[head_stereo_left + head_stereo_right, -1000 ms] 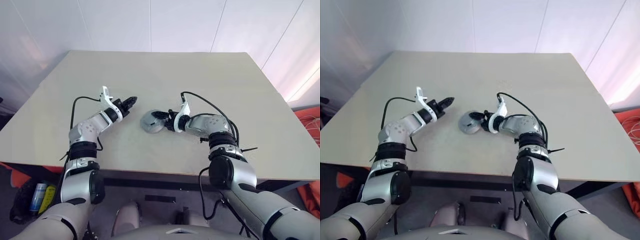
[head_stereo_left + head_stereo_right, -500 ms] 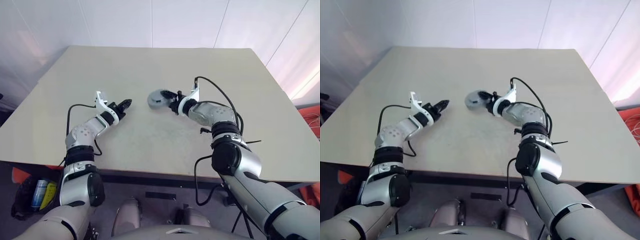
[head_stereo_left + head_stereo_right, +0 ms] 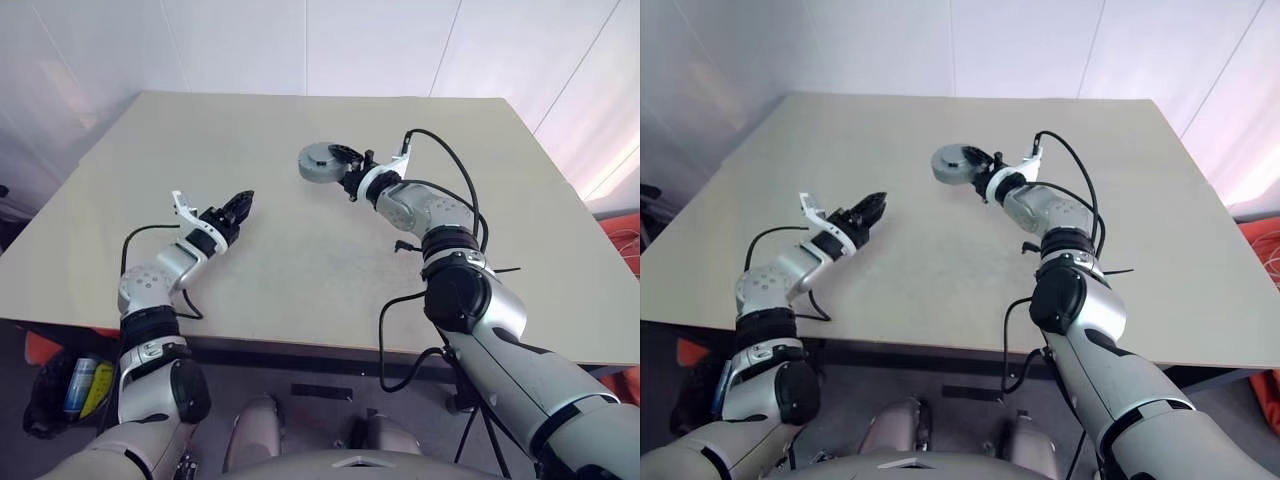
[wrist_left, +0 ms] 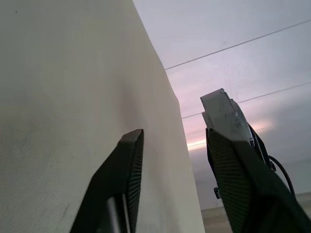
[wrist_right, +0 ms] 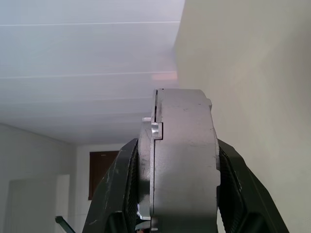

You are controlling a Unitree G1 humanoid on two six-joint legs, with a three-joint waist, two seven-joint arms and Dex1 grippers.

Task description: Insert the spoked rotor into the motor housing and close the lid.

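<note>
Wide, pale beige bench (image 3: 300,250) seen from above, bare apart from two robot arms reaching over it. Right gripper (image 3: 345,160) raised above the far middle of the bench, jaws set partly apart and clamped on the two flat faces of a round, shallow, metal-grey motor housing (image 3: 320,163). In the right wrist view, housing (image 5: 182,160) seen edge-on between the black fingers (image 5: 121,194), with a thin seam running round its rim where the flat grey metal lid (image 5: 147,160) meets the case; seemingly closed, spoked rotor presumably inside, though hidden. Housing lifted clear of the bench, axis standing roughly upright and across the jaws, rim pointing away from the wrist toward the robot's left. Likely held up like this for passing the finished assembly to the left gripper. Left gripper (image 3: 235,205) low over the near left of the bench, well apart from the housing, jaws about half open and holding nothing; apparently getting ready to take the housing.
</note>
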